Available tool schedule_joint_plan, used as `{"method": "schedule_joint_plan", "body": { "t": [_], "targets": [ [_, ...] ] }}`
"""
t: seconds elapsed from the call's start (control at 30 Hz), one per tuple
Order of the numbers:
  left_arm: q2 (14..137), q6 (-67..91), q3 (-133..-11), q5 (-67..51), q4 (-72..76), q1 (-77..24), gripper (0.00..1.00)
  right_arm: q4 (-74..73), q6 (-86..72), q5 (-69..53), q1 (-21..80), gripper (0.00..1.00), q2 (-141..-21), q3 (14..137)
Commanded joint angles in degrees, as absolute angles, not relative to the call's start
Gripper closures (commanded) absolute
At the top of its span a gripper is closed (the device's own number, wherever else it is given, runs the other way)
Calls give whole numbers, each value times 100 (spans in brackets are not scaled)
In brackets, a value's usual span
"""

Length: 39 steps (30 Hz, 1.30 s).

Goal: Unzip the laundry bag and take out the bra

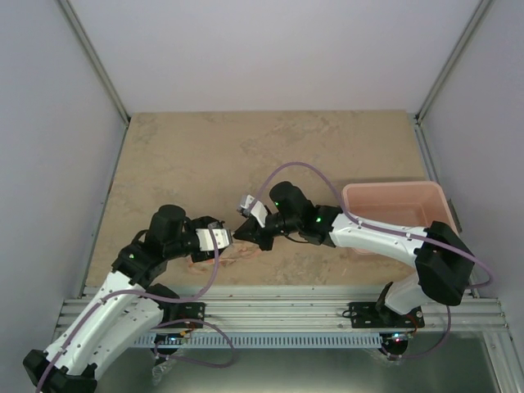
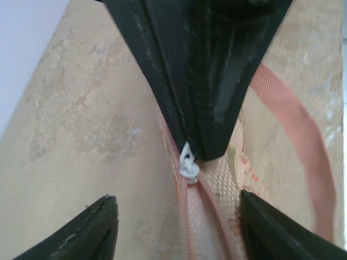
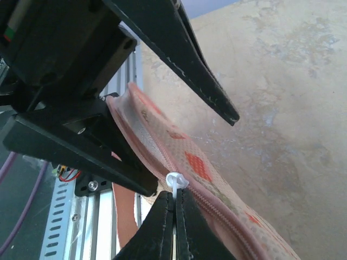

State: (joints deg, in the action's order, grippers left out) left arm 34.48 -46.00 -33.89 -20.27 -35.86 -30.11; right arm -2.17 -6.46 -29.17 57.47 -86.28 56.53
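Note:
The laundry bag [image 1: 233, 254] lies at the near table edge, mostly hidden under both grippers. In the right wrist view it [image 3: 217, 179] is cream with orange diamonds and a pink zip rim. My right gripper [image 3: 174, 196] is shut on the white zip pull [image 3: 176, 181]. The pull also shows in the left wrist view [image 2: 188, 165], under the right gripper's closed tips [image 2: 198, 154]. My left gripper [image 2: 178, 195] is open, its fingers [image 2: 81, 233] standing on either side of the bag's end [image 2: 217, 222]. The zip looks partly parted near the left gripper. The bra is hidden.
A pink rectangular plastic tub [image 1: 393, 187] stands on the right of the table beside the right arm. A pink strap [image 2: 303, 141] loops off the bag's side. The metal rail [image 1: 278, 309] runs along the near edge just in front of the bag.

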Motion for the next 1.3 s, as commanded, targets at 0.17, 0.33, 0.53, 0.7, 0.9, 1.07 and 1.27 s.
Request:
{"method": "schedule_joint_plan", "body": {
  "t": [0.17, 0.33, 0.53, 0.7, 0.9, 1.07, 1.27],
  "targets": [
    [3450, -5044, -3342, -1908, -3736, -3040, 86, -114, -442, -3112, 5776, 100, -8509, 5801],
    [3400, -5077, -3332, -1932, -3857, -3040, 100, -210, -560, -3034, 5535, 100, -8301, 5653],
    [3291, -5042, -3223, -1670, -3706, -3038, 100, -554, -644, -2984, 4950, 100, -7971, 5375],
    [3223, -5027, -3135, -1502, -3649, -3041, 100, -934, -544, -2876, 4323, 99, -7564, 5059],
    [3153, -5019, -3057, -1369, -3645, -3033, 100, -1203, -467, -2889, 3660, 100, -7093, 4749],
    [3121, -5039, -2998, -1070, -3703, -3017, 100, -1156, -477, -3162, 3567, 99, -7156, 4592],
    [3151, -5275, -2995, -968, -4031, -2944, 74, -825, -621, -3372, 3870, 99, -7378, 4623]
  ]
}}
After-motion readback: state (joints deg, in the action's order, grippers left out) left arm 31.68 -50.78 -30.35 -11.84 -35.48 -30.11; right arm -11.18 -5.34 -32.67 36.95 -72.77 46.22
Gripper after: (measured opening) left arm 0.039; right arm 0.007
